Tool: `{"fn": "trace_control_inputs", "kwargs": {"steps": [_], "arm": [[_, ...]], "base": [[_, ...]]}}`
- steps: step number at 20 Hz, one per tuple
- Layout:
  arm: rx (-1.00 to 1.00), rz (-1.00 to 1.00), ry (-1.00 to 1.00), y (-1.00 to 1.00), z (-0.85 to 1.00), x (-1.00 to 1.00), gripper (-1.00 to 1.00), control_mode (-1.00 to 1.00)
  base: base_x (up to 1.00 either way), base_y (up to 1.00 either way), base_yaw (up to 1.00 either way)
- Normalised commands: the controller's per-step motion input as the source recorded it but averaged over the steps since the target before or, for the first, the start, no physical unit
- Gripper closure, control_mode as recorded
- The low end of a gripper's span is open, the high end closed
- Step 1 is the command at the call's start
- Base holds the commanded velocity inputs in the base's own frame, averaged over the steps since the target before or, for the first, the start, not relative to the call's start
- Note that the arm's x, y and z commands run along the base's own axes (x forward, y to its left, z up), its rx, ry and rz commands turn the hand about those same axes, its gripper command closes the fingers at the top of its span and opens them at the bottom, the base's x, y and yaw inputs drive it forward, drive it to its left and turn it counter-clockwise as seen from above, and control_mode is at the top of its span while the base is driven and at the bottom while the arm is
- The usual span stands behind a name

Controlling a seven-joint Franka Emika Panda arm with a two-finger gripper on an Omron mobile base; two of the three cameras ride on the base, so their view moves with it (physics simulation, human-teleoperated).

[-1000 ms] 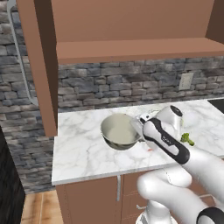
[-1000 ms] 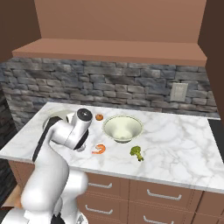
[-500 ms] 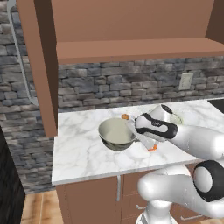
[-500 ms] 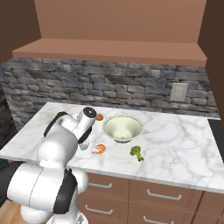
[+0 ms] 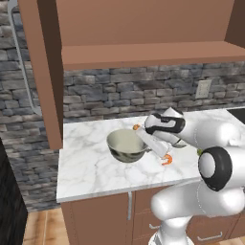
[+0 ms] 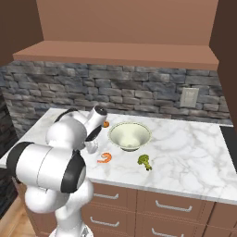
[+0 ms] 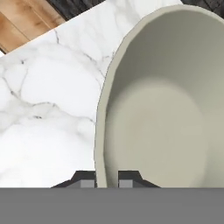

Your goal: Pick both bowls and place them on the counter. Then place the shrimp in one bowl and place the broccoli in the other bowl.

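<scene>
My gripper is shut on the rim of the larger grey-green bowl, one dark fingertip outside the wall and one inside. In the left base view that bowl hangs low over the left part of the marble counter, at the end of my gripper; whether it touches the slab I cannot tell. The smaller cream-green bowl stands on the counter at mid-depth. In front of it lie the curled orange shrimp and the green broccoli. The shrimp lies just right of the held bowl.
A small orange-brown ball rests near the stone back wall. A brown wooden shelf runs above the counter, with a wooden upright at its left. The counter's left edge and the wood floor lie beyond the held bowl.
The large bowl has shifted slightly left and lower over the counter, still gripped by its rim. My arm's elbow has folded closer to the base. The other things have not moved.
</scene>
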Motion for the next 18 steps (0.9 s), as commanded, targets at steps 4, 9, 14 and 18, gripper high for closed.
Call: {"fn": "trace_control_inputs", "kwargs": {"steps": [4, 9, 14, 18], "arm": [[0.00, 0.05, 0.01, 0.01, -0.37, 0.00, 1.00, -1.00], [0.00, 0.03, 0.00, 0.07, -0.17, -0.03, -1.00, -1.00], [0.00, 0.01, 0.00, 0.01, 0.11, -0.19, -1.00, -1.00], [0.00, 0.00, 0.00, -0.01, 0.14, -0.33, -1.00, -1.00]], "base": [[0.00, 0.00, 0.00], [0.00, 0.00, 0.00], [0.00, 0.00, 0.00], [0.00, 0.00, 0.00]]}}
